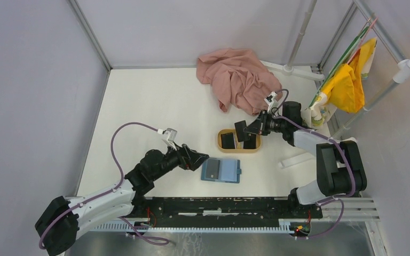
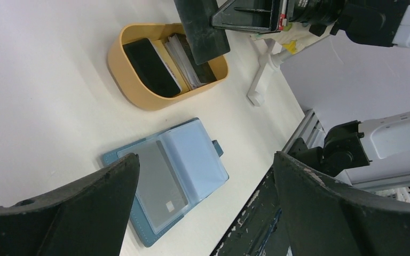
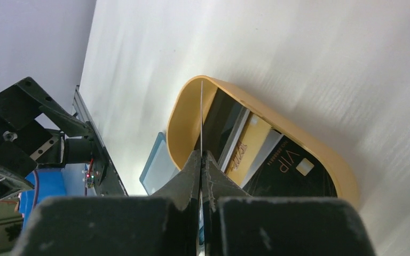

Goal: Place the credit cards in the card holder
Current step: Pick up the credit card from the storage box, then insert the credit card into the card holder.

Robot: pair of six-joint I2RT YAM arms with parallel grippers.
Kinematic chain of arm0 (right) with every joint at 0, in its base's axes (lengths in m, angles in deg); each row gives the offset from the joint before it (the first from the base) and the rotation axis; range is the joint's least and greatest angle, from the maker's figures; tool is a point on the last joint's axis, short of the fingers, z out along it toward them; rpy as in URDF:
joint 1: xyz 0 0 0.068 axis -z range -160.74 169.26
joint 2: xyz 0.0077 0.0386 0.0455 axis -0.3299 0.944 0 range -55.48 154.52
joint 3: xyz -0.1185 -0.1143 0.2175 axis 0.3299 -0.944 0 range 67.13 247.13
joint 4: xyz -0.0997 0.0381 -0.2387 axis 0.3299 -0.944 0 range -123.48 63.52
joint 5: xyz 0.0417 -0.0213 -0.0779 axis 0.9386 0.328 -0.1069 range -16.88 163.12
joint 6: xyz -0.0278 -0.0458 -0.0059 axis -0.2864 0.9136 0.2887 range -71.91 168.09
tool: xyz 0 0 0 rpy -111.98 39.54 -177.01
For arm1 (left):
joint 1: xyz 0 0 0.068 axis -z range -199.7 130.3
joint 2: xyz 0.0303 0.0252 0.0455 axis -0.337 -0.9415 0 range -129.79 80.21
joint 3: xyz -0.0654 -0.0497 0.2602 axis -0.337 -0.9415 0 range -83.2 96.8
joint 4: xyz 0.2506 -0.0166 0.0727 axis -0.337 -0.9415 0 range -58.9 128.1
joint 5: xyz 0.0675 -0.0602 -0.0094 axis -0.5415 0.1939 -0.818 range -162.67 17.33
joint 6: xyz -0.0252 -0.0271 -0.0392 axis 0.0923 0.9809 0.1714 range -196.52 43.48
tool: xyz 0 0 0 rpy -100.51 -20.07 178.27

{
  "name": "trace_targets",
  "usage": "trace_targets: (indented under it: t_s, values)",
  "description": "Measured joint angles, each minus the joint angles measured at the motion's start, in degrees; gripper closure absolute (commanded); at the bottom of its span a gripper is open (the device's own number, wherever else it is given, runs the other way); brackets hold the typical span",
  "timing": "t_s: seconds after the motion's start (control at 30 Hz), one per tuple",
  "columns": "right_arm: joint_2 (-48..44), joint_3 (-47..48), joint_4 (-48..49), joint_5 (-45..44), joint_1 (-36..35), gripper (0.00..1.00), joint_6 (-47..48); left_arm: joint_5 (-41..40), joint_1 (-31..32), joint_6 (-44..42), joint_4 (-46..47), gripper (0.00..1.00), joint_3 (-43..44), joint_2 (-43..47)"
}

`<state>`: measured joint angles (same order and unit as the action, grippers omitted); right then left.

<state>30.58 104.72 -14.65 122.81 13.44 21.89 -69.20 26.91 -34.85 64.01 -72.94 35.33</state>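
Holding one black credit card [image 1: 241, 130] just above the wooden tray [image 1: 238, 151], your right tool [image 1: 252, 128] is clamped on its edge. Carry it level to the open card holder [image 1: 221, 170] flat on the desk [image 1: 155, 106]. Your left tool [image 1: 202, 158], fingers apart just beside the holder, can pin it.

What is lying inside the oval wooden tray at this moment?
The tray holds a black card and a leaning stack of cards, including a gold card. The tray floor beneath them is covered.
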Motion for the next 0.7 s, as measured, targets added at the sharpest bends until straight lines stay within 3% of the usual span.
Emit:
trace_targets:
  t_s: [0.47,0.7]
  values:
    - [-6.6,-9.9,19.8,15.2,0.3,1.0,-5.8,4.3,0.0,0.6,9.5,0.01,-9.6,14.0]
    - [-8.9,-11.8,27.2,19.5,-1.3,1.0,-8.1,4.1,0.2,1.4,14.4,0.03,-9.6,11.0]
